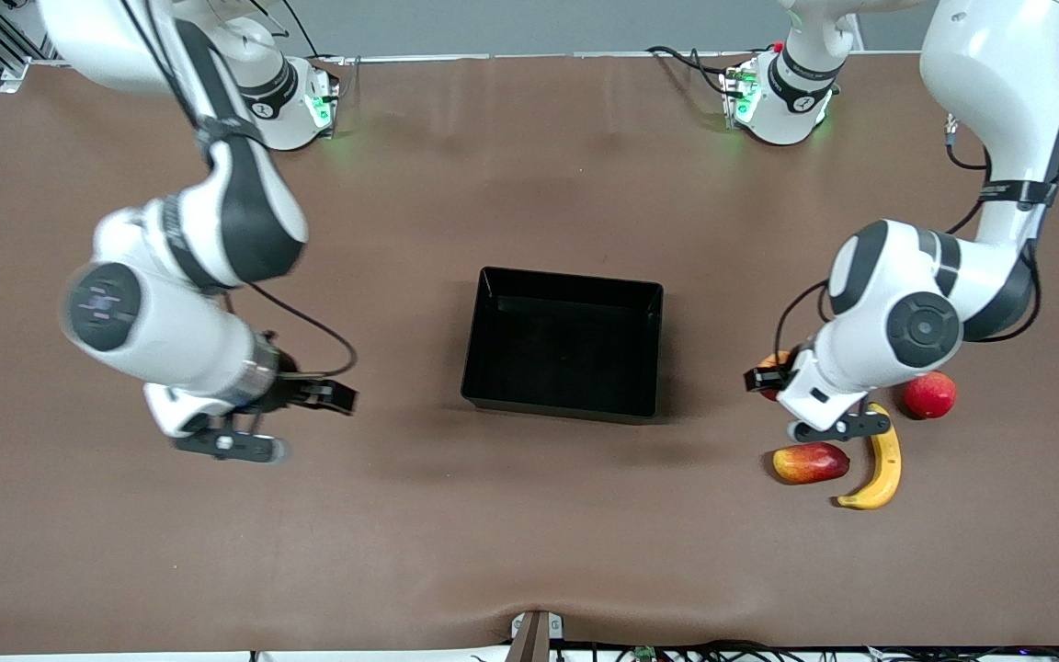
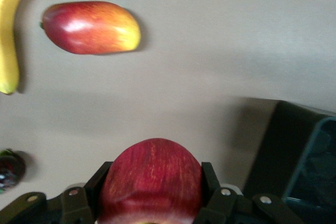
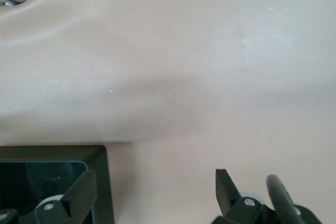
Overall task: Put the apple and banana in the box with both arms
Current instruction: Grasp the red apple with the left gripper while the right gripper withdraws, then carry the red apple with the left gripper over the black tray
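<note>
The left claw (image 2: 152,203) is clamping the apple (image 2: 151,182) between its two fingers, well above the counter (image 1: 529,552) at the left arm's end. In the front view only a small part of this apple is showing beside the arm's wrist. Below this claw the banana (image 1: 877,469) is lying on the counter, together with a red-and-yellow mango-like fruit (image 1: 810,462) and a round pinkish-red fruit (image 1: 929,395).

The right claw (image 3: 152,192) is hanging with its fingers wide apart and holding nothing, over bare counter toward the right arm's end; this arm is moving quickly.

The black box (image 1: 563,342) is standing between the two claws, well apart from both, and I am seeing nothing inside it. So I judge the task is only beginning: the apple is gripped but not carried over, and the banana is untouched.

I am finding no readable brand, label or writing.
</note>
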Motion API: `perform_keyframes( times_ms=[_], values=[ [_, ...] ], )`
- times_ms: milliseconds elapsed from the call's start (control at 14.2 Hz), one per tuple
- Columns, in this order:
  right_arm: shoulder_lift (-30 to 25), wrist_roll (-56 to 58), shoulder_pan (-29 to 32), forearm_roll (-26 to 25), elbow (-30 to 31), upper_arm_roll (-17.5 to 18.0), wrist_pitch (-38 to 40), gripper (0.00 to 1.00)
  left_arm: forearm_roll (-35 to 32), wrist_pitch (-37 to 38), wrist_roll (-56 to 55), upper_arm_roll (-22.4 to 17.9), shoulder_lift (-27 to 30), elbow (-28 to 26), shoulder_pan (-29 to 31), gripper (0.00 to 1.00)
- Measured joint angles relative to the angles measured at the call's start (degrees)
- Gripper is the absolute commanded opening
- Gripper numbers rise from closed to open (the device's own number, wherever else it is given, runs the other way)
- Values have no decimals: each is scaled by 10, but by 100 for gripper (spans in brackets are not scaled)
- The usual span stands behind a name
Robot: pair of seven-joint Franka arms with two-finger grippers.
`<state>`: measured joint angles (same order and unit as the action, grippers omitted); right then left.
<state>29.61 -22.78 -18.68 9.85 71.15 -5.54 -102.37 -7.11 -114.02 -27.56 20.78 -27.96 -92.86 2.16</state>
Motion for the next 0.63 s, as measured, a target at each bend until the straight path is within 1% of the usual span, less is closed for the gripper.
perform_keyframes(
  times_ms=[211, 423, 634],
  values=[
    [-38, 43, 50, 0, -11, -2, 47, 100, 0, 1, -48, 23, -1, 0, -2, 0],
    [-80, 109, 105, -1, -9, -2, 117, 100, 0, 1, -61, 25, -15, 4, -6, 0],
    [-129, 171, 143, -1, 13, -3, 142, 100, 0, 0, -66, 27, -37, 13, -12, 0]
  ],
)
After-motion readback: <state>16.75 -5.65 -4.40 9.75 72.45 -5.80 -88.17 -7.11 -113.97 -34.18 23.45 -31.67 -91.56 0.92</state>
